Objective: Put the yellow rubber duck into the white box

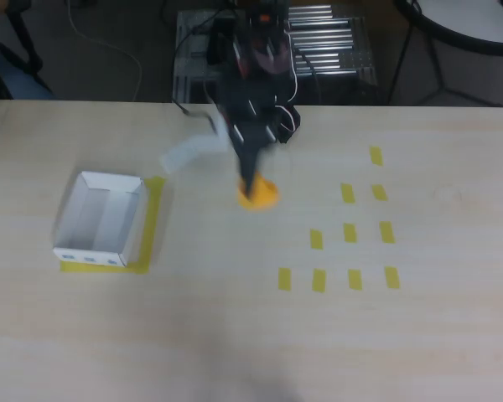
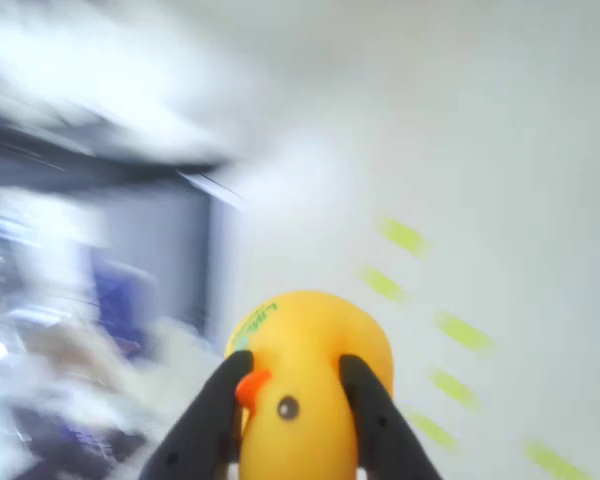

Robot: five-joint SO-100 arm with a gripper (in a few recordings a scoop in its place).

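In the overhead view, the white box (image 1: 101, 222) lies on the table (image 1: 235, 335) at the left, on a tape outline (image 1: 153, 219) that borders its right and near sides. The yellow rubber duck (image 1: 259, 195) is right of the box, well apart from it, near the table's middle. The tool (image 1: 253, 177) stands over the duck, its arm reaching from the far edge. Tape rectangles (image 1: 350, 233) lie in rows right of the duck. In the wrist view, the duck (image 2: 305, 385) sits between the tool's fingers (image 2: 378, 425).

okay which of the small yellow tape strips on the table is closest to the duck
The leftmost strip of the middle row, lying nearest the small yellow rubber duck; all others lie farther right or lower.
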